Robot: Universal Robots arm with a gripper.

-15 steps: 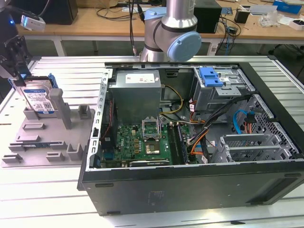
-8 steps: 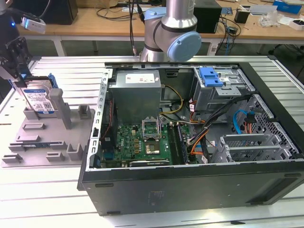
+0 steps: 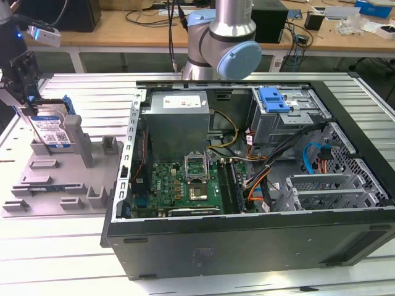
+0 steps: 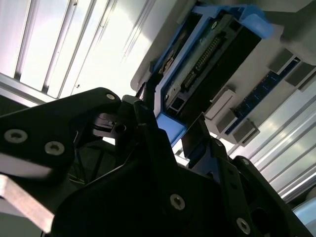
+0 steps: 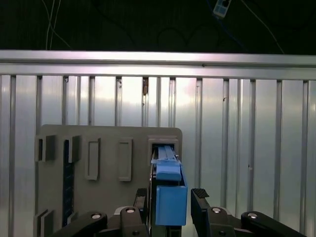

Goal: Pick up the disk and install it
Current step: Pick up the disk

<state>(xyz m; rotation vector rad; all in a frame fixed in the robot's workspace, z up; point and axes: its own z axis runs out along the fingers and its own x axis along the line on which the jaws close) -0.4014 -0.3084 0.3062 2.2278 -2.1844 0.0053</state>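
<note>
At the exterior view's left: jaws astride, unclamped

Silver rectangular disk (image 3: 52,131) (image 5: 168,170), blue-railed, stands upright in the grey plastic holder tray (image 3: 58,185) (image 5: 108,143) on the ribbed aluminium worktop (image 3: 68,265). Jaws of the black gripper (image 3: 24,98) (image 5: 170,197) flank it, slightly clear of its sides.

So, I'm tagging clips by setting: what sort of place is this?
Probably a robotics lab bench: an open computer case on a slatted metal table, a grey fixture holding the disk, cluttered workbenches behind.
</note>
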